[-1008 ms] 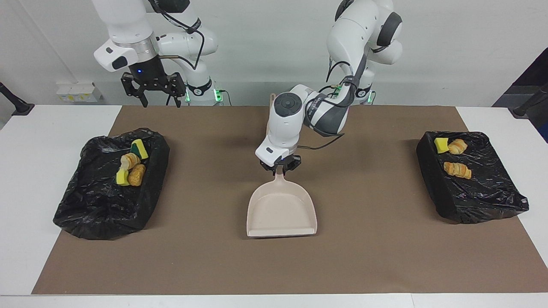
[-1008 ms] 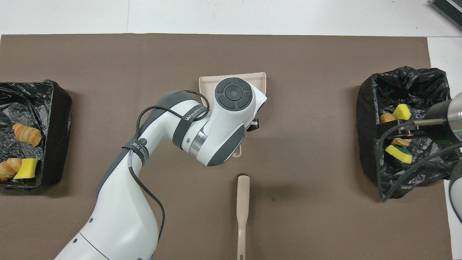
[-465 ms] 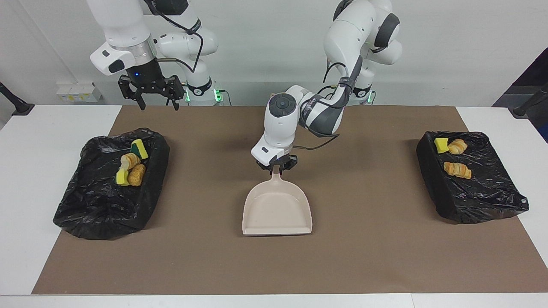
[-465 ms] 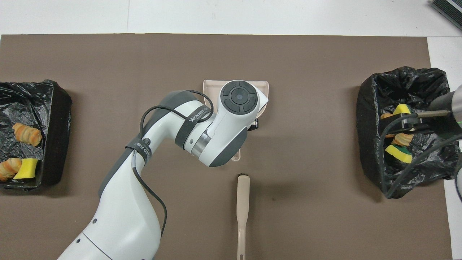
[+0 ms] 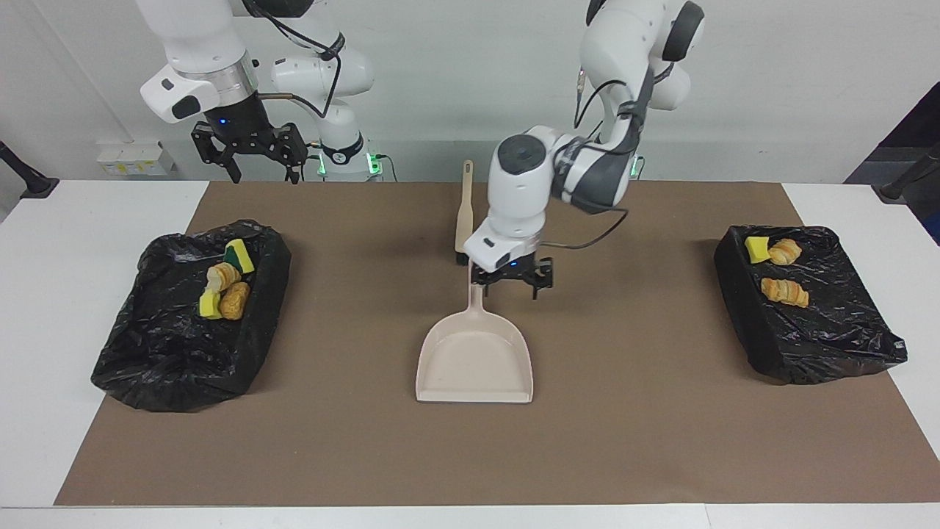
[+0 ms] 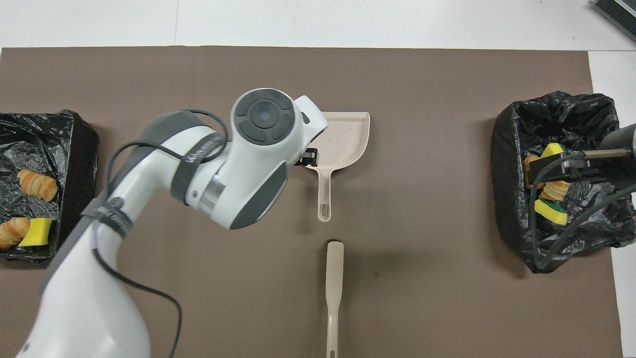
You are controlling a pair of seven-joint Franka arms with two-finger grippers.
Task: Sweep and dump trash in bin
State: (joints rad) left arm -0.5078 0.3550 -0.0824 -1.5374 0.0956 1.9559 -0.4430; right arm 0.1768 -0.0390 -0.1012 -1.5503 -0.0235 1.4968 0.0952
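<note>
The beige dustpan [image 5: 476, 360] lies flat mid-mat, its handle [image 5: 477, 303] pointing toward the robots. My left gripper [image 5: 512, 285] hangs open well above the dustpan, shifted toward the left arm's side and holding nothing. The overhead view shows the dustpan [image 6: 345, 136], with the wrist covering the gripper except one fingertip [image 6: 308, 158]. Trash lies in both black-lined bins: yellow sponges and croissants [image 5: 224, 283] in one bin [image 5: 169, 360], and more trash [image 5: 782, 290] in the other bin [image 5: 830, 330]. My right gripper [image 5: 263, 170] is open and raised beside the first bin.
A beige brush [image 5: 463, 213] lies on the brown mat nearer to the robots than the dustpan, in line with its handle; overhead the brush [image 6: 334, 278] runs off the bottom edge. White table borders the mat. The right arm's cables [image 6: 561, 223] hang over that bin [image 6: 512, 199].
My left gripper opened, let go of the dustpan handle, and rose toward the left arm's side. The dustpan stays flat. The right gripper barely moved.
</note>
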